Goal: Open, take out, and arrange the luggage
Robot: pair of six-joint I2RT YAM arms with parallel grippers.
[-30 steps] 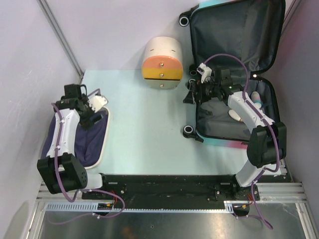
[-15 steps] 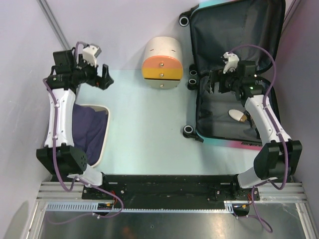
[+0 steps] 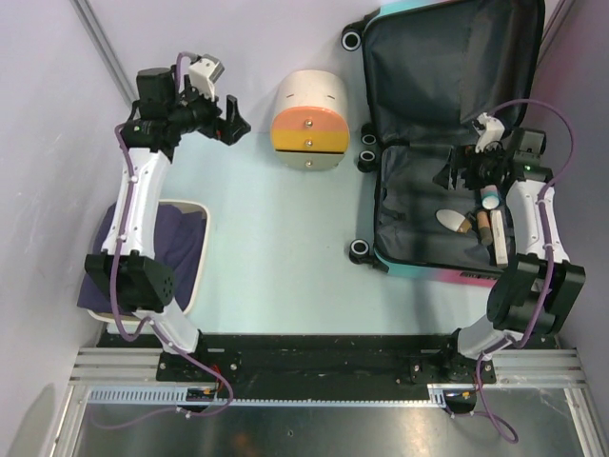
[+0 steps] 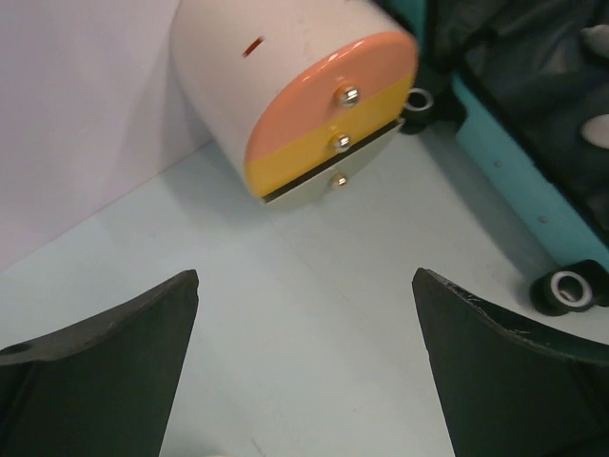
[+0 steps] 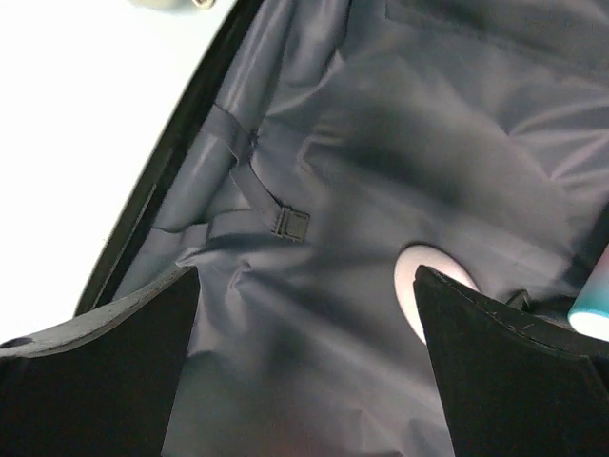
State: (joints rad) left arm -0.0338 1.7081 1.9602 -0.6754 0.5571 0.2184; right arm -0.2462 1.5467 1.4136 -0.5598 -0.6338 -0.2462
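Cream drawer box (image 3: 309, 119) sits well apart from the purple-lined tray (image 3: 206, 243).

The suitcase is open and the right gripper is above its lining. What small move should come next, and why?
Probably lower the right gripper onto the white oval item and close on it. The suitcase is already open, the gripper is open and empty, and the item lies inside near it, so taking it out seems next.
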